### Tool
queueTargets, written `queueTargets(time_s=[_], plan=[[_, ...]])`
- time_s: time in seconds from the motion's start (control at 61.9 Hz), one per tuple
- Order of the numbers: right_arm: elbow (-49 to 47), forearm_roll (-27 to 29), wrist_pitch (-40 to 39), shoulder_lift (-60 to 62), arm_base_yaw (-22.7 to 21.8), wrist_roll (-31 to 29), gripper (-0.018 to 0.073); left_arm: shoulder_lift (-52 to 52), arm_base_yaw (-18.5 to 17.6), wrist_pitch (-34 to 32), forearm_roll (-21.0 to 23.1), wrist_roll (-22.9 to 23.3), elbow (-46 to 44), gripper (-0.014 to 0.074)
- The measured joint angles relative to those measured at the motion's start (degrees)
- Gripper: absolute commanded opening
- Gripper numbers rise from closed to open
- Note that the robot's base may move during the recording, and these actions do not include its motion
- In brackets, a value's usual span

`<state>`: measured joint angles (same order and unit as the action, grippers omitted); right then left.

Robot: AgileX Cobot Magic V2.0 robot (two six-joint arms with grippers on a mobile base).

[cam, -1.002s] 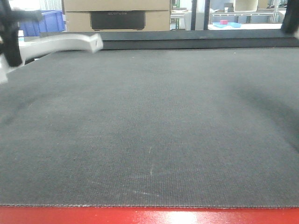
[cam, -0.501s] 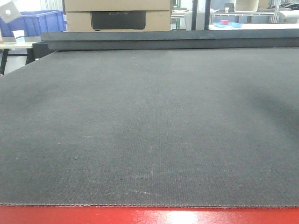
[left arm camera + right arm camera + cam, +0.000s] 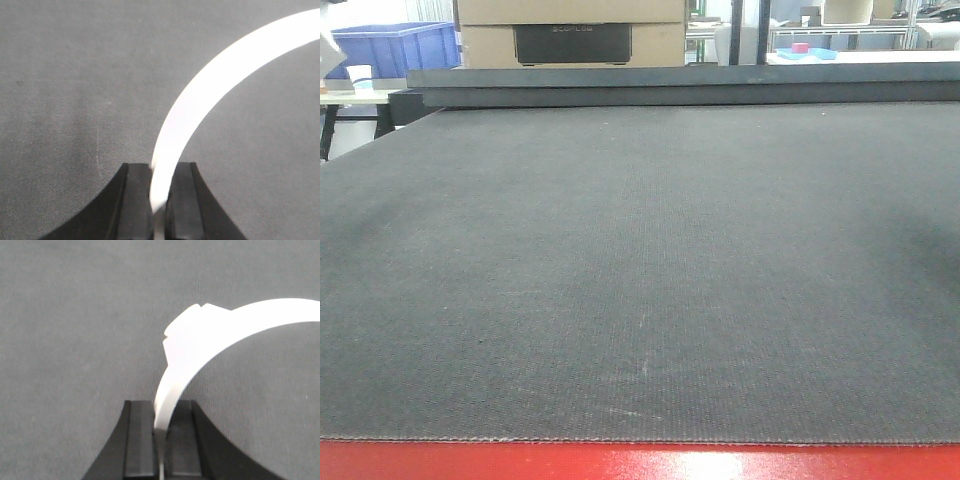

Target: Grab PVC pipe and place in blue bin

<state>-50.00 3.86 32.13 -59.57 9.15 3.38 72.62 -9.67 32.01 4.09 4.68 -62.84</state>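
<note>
Front view: blue bin point(image 3: 415, 50), contents unseen; left tool point(image 3: 160, 175) grips PVC pipe point(image 3: 215, 80).

A white PVC pipe point(image 3: 215, 85) is clamped at its lower end between the black jaws of the left pincer point(image 3: 159, 169). It is smooth and bent in an arc, rising from the jaws and sweeping up to the right, held above the grey worktop point(image 3: 60, 75). The right pincer point(image 3: 160, 409) grips a second pipe point(image 3: 210, 330) the same way. This one is also white and arched to the right, with a stepped collar partway along it. The blue bin point(image 3: 400, 45) sits far off at the back left, beyond the worktop's far edge.
</note>
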Motion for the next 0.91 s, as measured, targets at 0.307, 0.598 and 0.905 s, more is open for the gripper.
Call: queueTargets(time_s=[0.307,0.598,0.905], plan=[[7.6,0.0,-10.3,12.6,0.0,-0.1,-0.0154,-13.9,0.0,-16.6,0.0,0.0,16.5,-0.0111],[10.2,0.0,-16.6,21.8,0.0,-0.1,-0.0154,-25.5,0.0,-17.8,0.0,0.0,20.7,-0.0111],[10.2,0.0,-20.4,23.3,0.8,-0.1,-0.0154,-30.7,0.0,-24.2,0.0,0.0,20.7,-0.0111]])
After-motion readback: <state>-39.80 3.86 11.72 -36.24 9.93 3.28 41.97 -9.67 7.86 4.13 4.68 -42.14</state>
